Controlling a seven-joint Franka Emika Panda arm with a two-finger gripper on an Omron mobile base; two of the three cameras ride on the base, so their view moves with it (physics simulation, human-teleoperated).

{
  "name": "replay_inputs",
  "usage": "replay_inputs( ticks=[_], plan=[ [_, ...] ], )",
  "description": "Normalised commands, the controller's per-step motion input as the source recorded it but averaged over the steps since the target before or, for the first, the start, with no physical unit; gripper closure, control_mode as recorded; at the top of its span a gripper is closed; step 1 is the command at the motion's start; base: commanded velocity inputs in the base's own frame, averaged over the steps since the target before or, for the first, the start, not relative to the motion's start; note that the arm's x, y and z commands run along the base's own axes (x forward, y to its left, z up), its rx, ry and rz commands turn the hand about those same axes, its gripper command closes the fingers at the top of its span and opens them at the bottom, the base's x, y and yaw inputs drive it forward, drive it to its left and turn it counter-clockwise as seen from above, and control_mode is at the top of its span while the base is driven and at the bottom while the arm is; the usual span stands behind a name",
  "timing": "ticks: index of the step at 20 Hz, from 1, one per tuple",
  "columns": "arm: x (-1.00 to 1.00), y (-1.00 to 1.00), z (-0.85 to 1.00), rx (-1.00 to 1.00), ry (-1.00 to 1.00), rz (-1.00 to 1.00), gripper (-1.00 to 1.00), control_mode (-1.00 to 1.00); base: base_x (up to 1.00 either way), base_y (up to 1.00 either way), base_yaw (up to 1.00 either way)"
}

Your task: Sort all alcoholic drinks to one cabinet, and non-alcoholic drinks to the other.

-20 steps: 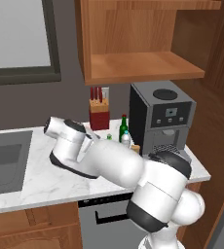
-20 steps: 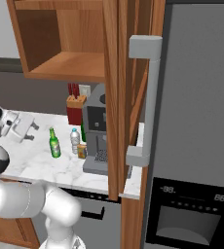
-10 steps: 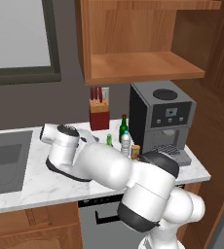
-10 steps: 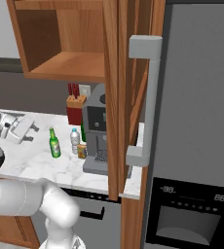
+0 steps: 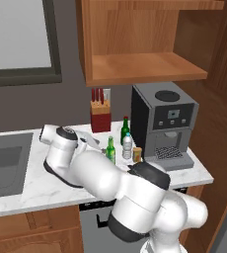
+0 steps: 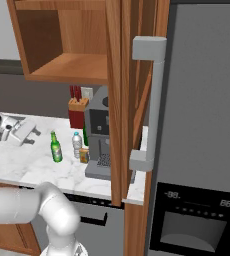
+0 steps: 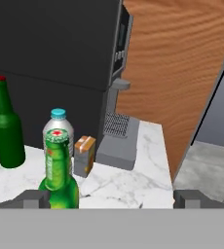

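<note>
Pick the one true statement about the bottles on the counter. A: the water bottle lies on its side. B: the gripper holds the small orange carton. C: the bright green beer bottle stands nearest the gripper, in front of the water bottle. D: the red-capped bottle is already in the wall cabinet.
C: in the hand view the bright green beer bottle rises just ahead of the gripper, with the upright water bottle right behind it.

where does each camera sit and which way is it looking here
Left base view: behind the arm on its left, looking forward and down at the counter and wide cabinet; the white arm rises from lower right.
Right base view: behind on the right, facing the coffee machine and tall door; arm at lower left.
Hand view: along the gripper, with the bright green bottle closest.
All three share that bottle and the water bottle.
</note>
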Motion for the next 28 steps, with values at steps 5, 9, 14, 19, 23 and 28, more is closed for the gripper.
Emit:
replay_inputs(
  ticks=[5, 9, 14, 19, 23, 28],
  plan=[
    [0.10, 0.00, -0.14, 0.00, 0.02, 0.00, -1.00, -1.00, 0.00, 0.00, 0.00],
    [0.04, 0.00, -0.14, 0.00, 0.00, 0.01, -1.00, -1.00, 0.00, 0.00, 0.00],
    [0.07, 0.00, -0.11, 0.00, 0.00, 0.03, -1.00, -1.00, 0.00, 0.00, 0.00],
    [0.11, -0.01, -0.09, 0.00, 0.00, 0.03, -1.00, -1.00, 0.00, 0.00, 0.00],
    [0.13, -0.03, -0.10, 0.00, 0.00, 0.02, -1.00, -1.00, 0.00, 0.00, 0.00],
    [0.12, -0.04, -0.11, 0.00, 0.00, 0.01, -1.00, -1.00, 0.00, 0.00, 0.00]
  ],
)
